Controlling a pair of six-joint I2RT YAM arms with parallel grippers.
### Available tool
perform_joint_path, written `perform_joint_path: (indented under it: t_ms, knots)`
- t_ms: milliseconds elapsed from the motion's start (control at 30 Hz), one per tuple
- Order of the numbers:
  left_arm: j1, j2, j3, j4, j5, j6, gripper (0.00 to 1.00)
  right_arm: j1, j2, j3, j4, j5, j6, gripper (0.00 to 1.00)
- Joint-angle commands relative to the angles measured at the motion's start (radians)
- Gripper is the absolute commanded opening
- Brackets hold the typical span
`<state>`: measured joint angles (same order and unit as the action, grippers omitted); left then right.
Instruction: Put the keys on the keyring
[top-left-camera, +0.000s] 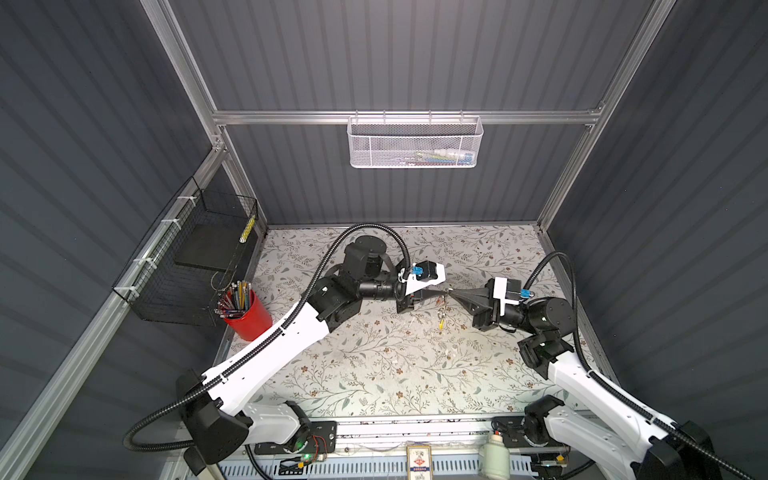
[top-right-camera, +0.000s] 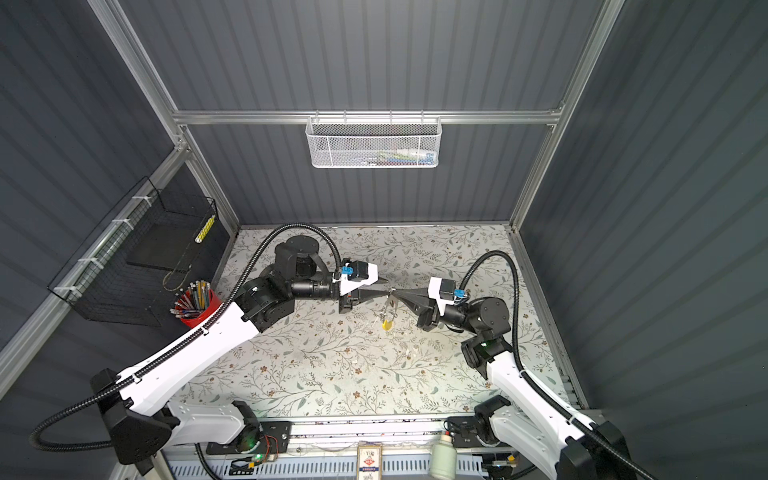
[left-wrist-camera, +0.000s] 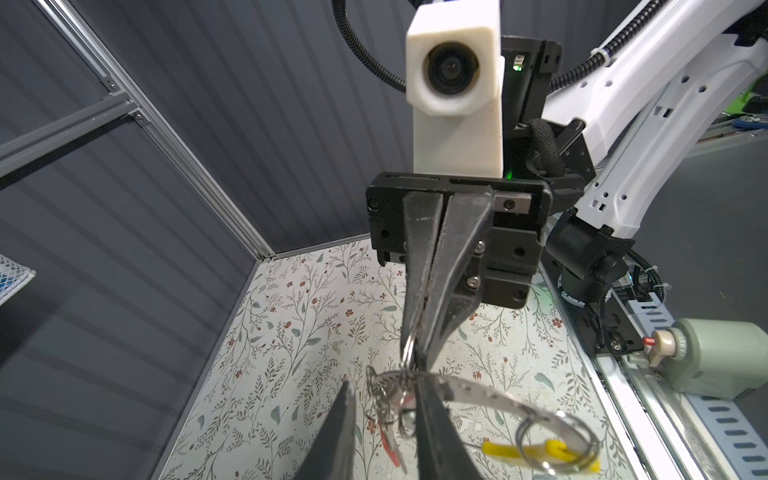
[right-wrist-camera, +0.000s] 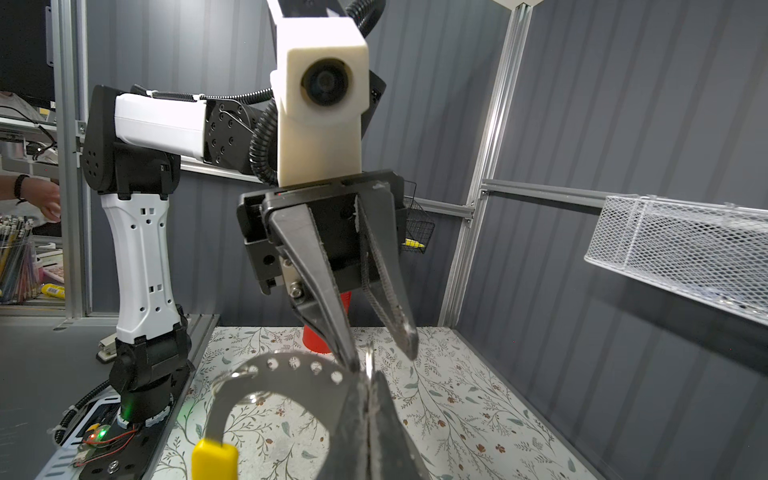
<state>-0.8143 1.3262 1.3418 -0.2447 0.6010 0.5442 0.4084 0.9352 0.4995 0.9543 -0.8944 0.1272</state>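
Note:
Both grippers meet tip to tip in mid-air above the middle of the table. The keyring (left-wrist-camera: 490, 392), a thin grey hoop with punched holes (right-wrist-camera: 291, 365) and a yellow segment (left-wrist-camera: 540, 453), hangs from my right gripper (right-wrist-camera: 368, 376), which is shut on it. My left gripper (left-wrist-camera: 383, 378) is open, its fingers apart on either side of a cluster of small rings. One left finger (left-wrist-camera: 432, 424) touches the hoop. An orange-red tagged key (left-wrist-camera: 390, 442) dangles from that cluster. In both top views the yellow segment (top-left-camera: 441, 322) (top-right-camera: 387, 324) hangs below the fingertips.
A red cup of pencils (top-left-camera: 248, 316) stands at the table's left edge beside a black wire basket (top-left-camera: 195, 257). A white mesh basket (top-left-camera: 415, 141) hangs on the back wall. A pale bottle (top-left-camera: 494, 455) stands at the front rail.

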Motion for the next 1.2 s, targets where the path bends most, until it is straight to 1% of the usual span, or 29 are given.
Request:
perform_joint_path:
  t_ms: [0, 233, 400, 433, 467, 500, 533, 567, 600, 667, 733, 833, 867, 1000, 1167]
  knots:
    - [0.006, 0.011, 0.008, 0.044, 0.056, -0.043, 0.26, 0.006, -0.012, 0.020, 0.015, -0.015, 0.000, 0.00]
    - [0.006, 0.035, 0.020, 0.038, 0.095, -0.050, 0.19, 0.007, -0.008, 0.022, 0.024, -0.017, -0.001, 0.00]
    - [0.008, 0.046, 0.037, 0.023, 0.111, -0.050, 0.00, 0.007, -0.010, 0.024, 0.023, -0.010, -0.004, 0.00]
    - [0.006, 0.050, 0.043, 0.017, 0.109, -0.046, 0.00, 0.007, -0.011, 0.022, 0.020, -0.001, -0.004, 0.03]
    - [0.006, 0.052, 0.054, 0.002, 0.102, -0.039, 0.00, 0.007, -0.014, 0.023, 0.008, 0.010, -0.009, 0.09]
    - [0.006, 0.059, 0.063, -0.024, 0.090, -0.030, 0.00, 0.007, -0.021, 0.023, -0.029, 0.023, -0.031, 0.14]
    - [0.006, 0.065, 0.113, -0.058, 0.072, -0.012, 0.00, 0.007, -0.033, 0.026, -0.072, 0.037, -0.063, 0.18]
    - [0.006, 0.074, 0.145, -0.110, 0.052, 0.006, 0.00, 0.006, -0.058, 0.027, -0.140, 0.072, -0.110, 0.24]
    - [0.006, 0.084, 0.179, -0.164, 0.029, 0.029, 0.00, 0.007, -0.087, 0.030, -0.207, 0.116, -0.154, 0.27]
    - [-0.002, 0.105, 0.243, -0.271, -0.020, 0.075, 0.00, 0.005, -0.146, 0.044, -0.354, 0.202, -0.252, 0.30]
    - [-0.022, 0.129, 0.307, -0.375, -0.091, 0.129, 0.00, 0.006, -0.196, 0.076, -0.514, 0.244, -0.363, 0.30]
    - [-0.066, 0.173, 0.392, -0.496, -0.189, 0.189, 0.00, 0.005, -0.235, 0.138, -0.710, 0.261, -0.490, 0.29]
    - [-0.081, 0.185, 0.413, -0.522, -0.217, 0.204, 0.00, 0.006, -0.240, 0.154, -0.751, 0.264, -0.515, 0.29]
    - [-0.127, 0.236, 0.493, -0.597, -0.316, 0.242, 0.00, 0.005, -0.241, 0.204, -0.848, 0.257, -0.588, 0.26]
    - [-0.158, 0.262, 0.547, -0.626, -0.353, 0.256, 0.00, 0.006, -0.233, 0.217, -0.876, 0.237, -0.614, 0.23]
